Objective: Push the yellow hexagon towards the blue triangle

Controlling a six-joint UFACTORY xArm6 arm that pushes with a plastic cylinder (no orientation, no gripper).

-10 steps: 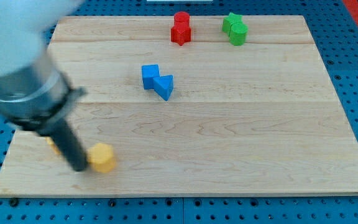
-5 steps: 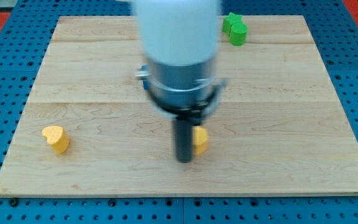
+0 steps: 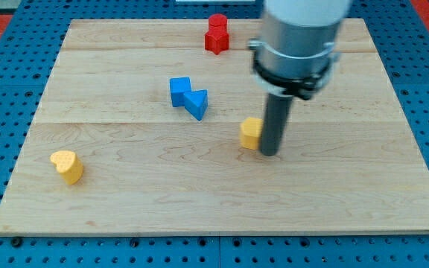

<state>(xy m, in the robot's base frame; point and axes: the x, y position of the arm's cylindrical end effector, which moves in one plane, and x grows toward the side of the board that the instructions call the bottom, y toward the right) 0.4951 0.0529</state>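
Note:
The yellow hexagon (image 3: 250, 132) lies near the board's middle, right of and a little below the blue triangle (image 3: 197, 103). The triangle touches a blue cube-like block (image 3: 179, 91) on its left. My tip (image 3: 269, 152) rests on the board right against the hexagon's right side, at its lower edge. The rod rises up from there to the arm's grey body at the view's top.
A yellow heart-shaped block (image 3: 68, 166) sits at the board's lower left. Two red blocks (image 3: 217, 33) are stacked together near the top edge. The arm hides the board's upper right part. The wooden board (image 3: 363, 186) lies on a blue pegboard.
My tip has swept from the lower left to the right and then upward, carrying the yellow hexagon with it to a spot just right of the blue triangle.

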